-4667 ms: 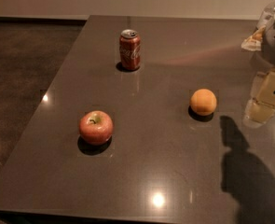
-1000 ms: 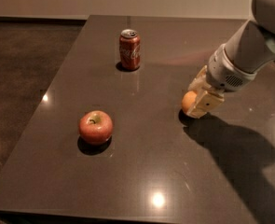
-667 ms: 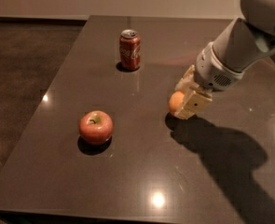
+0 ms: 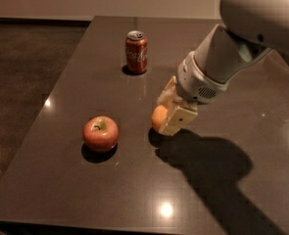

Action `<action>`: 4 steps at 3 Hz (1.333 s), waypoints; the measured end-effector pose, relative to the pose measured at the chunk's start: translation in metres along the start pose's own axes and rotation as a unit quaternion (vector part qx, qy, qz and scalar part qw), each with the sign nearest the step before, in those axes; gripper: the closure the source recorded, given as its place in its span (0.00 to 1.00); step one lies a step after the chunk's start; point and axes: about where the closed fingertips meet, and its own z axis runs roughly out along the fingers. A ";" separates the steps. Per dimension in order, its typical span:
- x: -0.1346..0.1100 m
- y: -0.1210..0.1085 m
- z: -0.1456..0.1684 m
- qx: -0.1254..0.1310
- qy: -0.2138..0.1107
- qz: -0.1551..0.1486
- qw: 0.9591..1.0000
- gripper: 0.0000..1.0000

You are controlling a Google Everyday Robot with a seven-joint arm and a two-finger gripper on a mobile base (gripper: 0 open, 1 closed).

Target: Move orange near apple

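Observation:
The orange (image 4: 158, 118) is a small matte orange fruit, held between the pale fingers of my gripper (image 4: 167, 112) just above the dark table (image 4: 134, 190). The gripper is shut on it and hides most of its right side. The red apple (image 4: 100, 133), shiny with a yellowish patch at the stem dimple, rests on the table a short way to the left of the orange, with a gap between them. My arm reaches in from the upper right.
A red soda can (image 4: 136, 52) stands upright at the back of the table, behind the orange. The table's left edge runs diagonally beside the apple, with dark floor (image 4: 21, 82) beyond. The arm's shadow lies at the front right.
The gripper has carried the orange leftward and toward the front of the table, closer to the apple. The apple and can have not moved.

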 end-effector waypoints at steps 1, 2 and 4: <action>-0.012 0.007 0.008 -0.006 -0.002 -0.017 1.000 1.00; -0.021 0.013 0.016 -0.010 0.003 -0.032 0.999 1.00; -0.028 0.021 0.032 -0.013 0.015 -0.045 0.999 0.62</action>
